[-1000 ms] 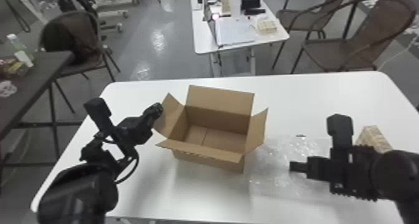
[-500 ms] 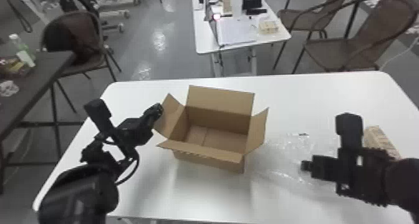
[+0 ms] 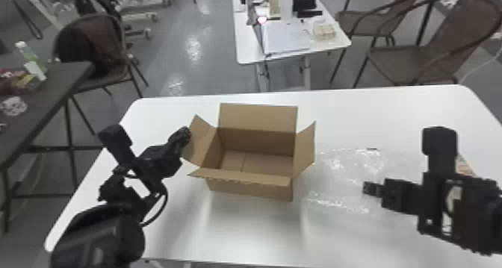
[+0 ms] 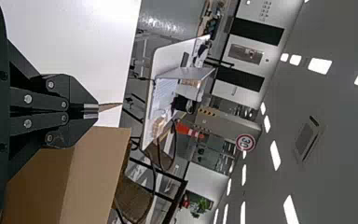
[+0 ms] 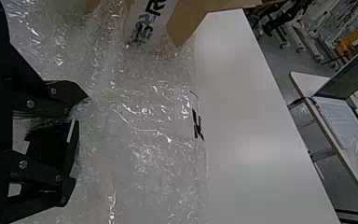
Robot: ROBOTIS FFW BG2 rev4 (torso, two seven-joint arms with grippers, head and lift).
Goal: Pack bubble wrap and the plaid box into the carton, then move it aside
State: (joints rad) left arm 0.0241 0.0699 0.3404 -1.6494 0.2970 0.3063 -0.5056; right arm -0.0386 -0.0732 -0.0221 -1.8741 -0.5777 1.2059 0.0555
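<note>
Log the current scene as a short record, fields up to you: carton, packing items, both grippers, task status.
carton: open, upright on the white table, flaps spread
bubble wrap: spread flat on the table, to the carton's right
plaid box: right side of the table, partly hidden behind the right arm
left gripper: closed on the carton's left flap
right gripper: over the bubble wrap, fingers closed
packing status: bubble wrap and plaid box both outside the carton
</note>
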